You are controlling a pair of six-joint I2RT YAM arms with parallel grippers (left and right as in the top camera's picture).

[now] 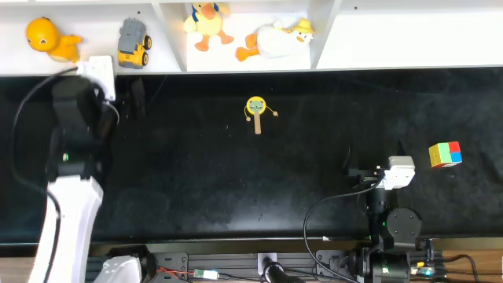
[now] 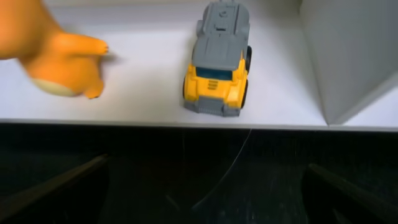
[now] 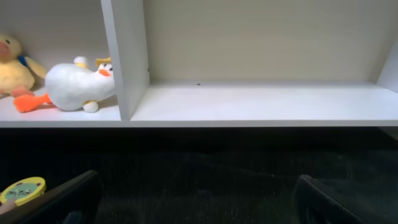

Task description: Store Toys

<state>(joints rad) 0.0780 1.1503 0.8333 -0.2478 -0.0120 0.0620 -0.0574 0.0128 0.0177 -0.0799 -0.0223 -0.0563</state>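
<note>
Left gripper (image 2: 207, 163) faces the yellow truck (image 2: 217, 62); top view adds a cube (image 1: 445, 154) near right gripper (image 3: 198, 177); both jaws wide apart, empty.

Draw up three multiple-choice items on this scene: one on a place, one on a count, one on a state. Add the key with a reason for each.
1. Where does the toy truck stand?
A. in the left shelf compartment, beside the orange toy
B. in the middle compartment
C. in the right compartment

2. How many toys lie on the black table?
A. none
B. two
C. four

3. How is the left gripper?
A. shut on the toy truck
B. open, holding nothing
C. shut on the orange toy

Key:
1 A: the toy truck stands on the white shelf floor next to the orange toy.
2 B: a rattle and a colour cube lie there.
3 B: its jaws stand wide apart with nothing between them.
</note>
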